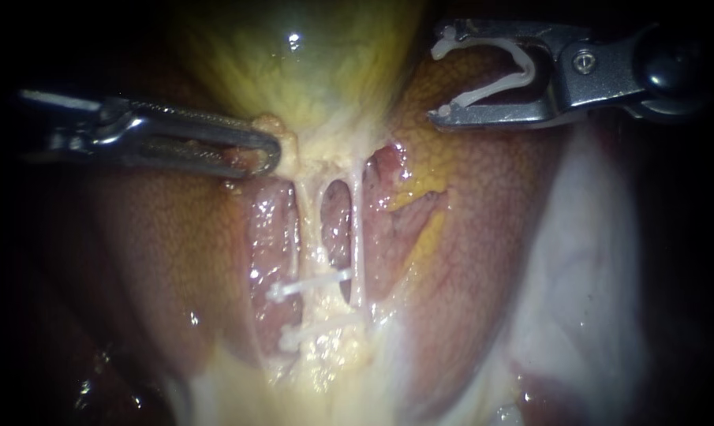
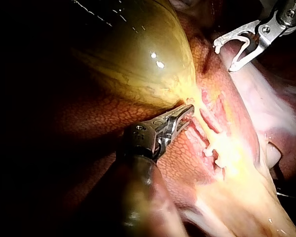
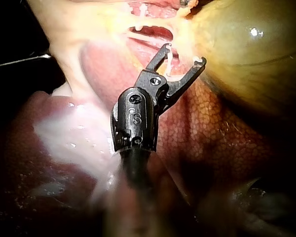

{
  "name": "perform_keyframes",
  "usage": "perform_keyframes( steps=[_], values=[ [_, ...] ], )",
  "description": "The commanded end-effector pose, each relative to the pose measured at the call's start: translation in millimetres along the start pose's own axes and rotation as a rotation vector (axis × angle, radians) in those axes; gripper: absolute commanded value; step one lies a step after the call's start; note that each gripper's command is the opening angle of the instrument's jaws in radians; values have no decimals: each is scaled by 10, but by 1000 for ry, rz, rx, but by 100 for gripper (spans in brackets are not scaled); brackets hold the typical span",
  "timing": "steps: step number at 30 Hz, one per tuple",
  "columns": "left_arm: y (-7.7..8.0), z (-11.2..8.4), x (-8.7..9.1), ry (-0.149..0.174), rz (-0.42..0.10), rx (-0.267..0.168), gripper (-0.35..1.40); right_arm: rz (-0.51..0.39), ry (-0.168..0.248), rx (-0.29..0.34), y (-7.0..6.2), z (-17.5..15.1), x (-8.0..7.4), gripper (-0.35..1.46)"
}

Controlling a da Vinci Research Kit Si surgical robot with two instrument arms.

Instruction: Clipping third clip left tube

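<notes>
Low in the endoscope view, nearest the lens, glistening pale fat [image 1: 325,375] fans out over the mottled red-brown liver [image 1: 159,244]. Just above it sit two white plastic clips, the lower clip [image 1: 319,329] and the upper clip [image 1: 313,284], each lying crosswise on the left tube [image 1: 302,217]. That tube is a thin, slick, cream-coloured cord running straight up the view to the gallbladder's neck. The right tube [image 1: 359,237] runs just beside it, with a dark slot between them. Bare tube shows between the upper clip and the neck, which I judge to be the place for the third clip.

Farther back, the left instrument [image 1: 271,154] is clamped on the yellowish tissue at the neck of the gallbladder [image 1: 293,71], a smooth, taut green-yellow sac. The right instrument [image 1: 443,76] hangs well apart, up and to the right of the tube. Its metal jaws are spread wide yet seated on both arms of a fresh clip [image 1: 528,67], which gapes toward the tube. The clip's mouth already lies across the tube's long axis, so the move called for is leftward and down.
</notes>
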Motion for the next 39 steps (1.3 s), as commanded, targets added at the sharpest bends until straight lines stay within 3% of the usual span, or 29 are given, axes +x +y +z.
perform_keyframes(
  steps=[1,6,9,15,21,27,39],
  values=[
    [0,0,0,0,0,0,-35,0,0,0,0,0,0,44],
    [0,-5,-2,1,-1,3,-35,0,0,0,1,0,0,44],
    [0,-18,-11,5,-6,-2,-35,0,0,0,1,0,-1,44],
    [1,-53,-34,-29,-11,-21,-35,0,1,2,2,1,-1,44],
    [1,-74,-41,-48,-15,-34,-35,0,2,4,2,2,-1,44],
    [-3,-77,-42,-48,-17,-37,-35,-6,14,24,1,4,-1,44],
    [-9,-76,-42,-49,-18,-41,-35,162,89,152,-10,22,7,44]
  ],
)
